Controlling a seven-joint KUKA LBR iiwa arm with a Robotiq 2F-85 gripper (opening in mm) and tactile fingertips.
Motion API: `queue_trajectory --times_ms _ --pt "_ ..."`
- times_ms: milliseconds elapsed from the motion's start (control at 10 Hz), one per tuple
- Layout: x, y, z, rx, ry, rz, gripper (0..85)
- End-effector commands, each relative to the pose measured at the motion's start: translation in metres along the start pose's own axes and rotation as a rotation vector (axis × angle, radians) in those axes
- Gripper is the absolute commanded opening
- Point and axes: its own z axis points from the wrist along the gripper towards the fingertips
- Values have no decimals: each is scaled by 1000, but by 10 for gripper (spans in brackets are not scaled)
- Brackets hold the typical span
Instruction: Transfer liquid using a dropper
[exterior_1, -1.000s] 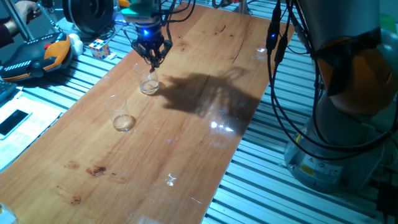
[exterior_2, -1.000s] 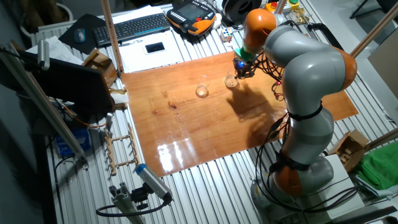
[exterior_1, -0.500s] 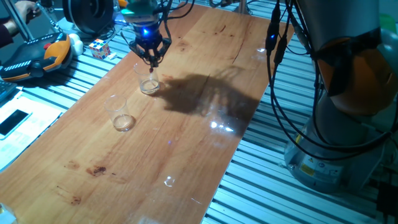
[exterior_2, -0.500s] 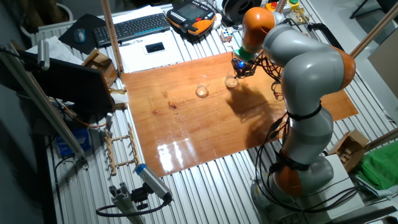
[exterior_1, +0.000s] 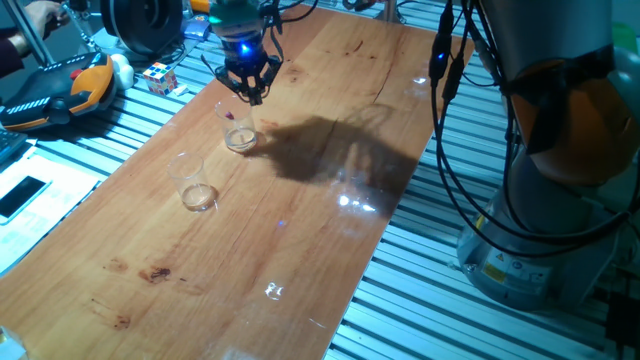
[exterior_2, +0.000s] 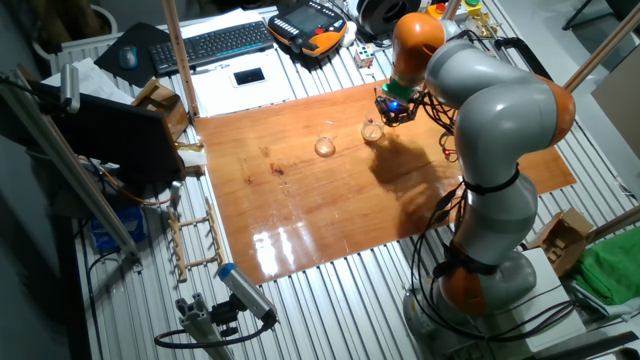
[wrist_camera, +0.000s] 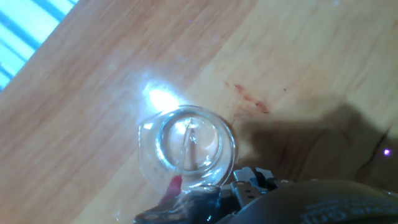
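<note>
Hovering above glass, jaws pointing down; dropper inside glass; jaws open or shut unclear.

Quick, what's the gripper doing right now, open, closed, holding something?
Gripper: above the glass, dropper standing in that glass; whether the jaws are open or shut cannot be told.

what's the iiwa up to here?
Dropper transfer between two glasses on the wooden table. The hand hangs just above the far glass, and the dropper stands inside that glass, its red bulb near the rim. The fingers do not grip the bulb. The near glass stands apart, untouched.
</note>
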Motion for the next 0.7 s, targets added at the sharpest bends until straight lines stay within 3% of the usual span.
queue_trajectory --times_ms 0,400,600 --pt "0 0 0 -25 -5 -478 43" --pt "-1 5 -2 -39 -8 -393 47" --pt "-6 11 -2 -55 -4 -306 157"
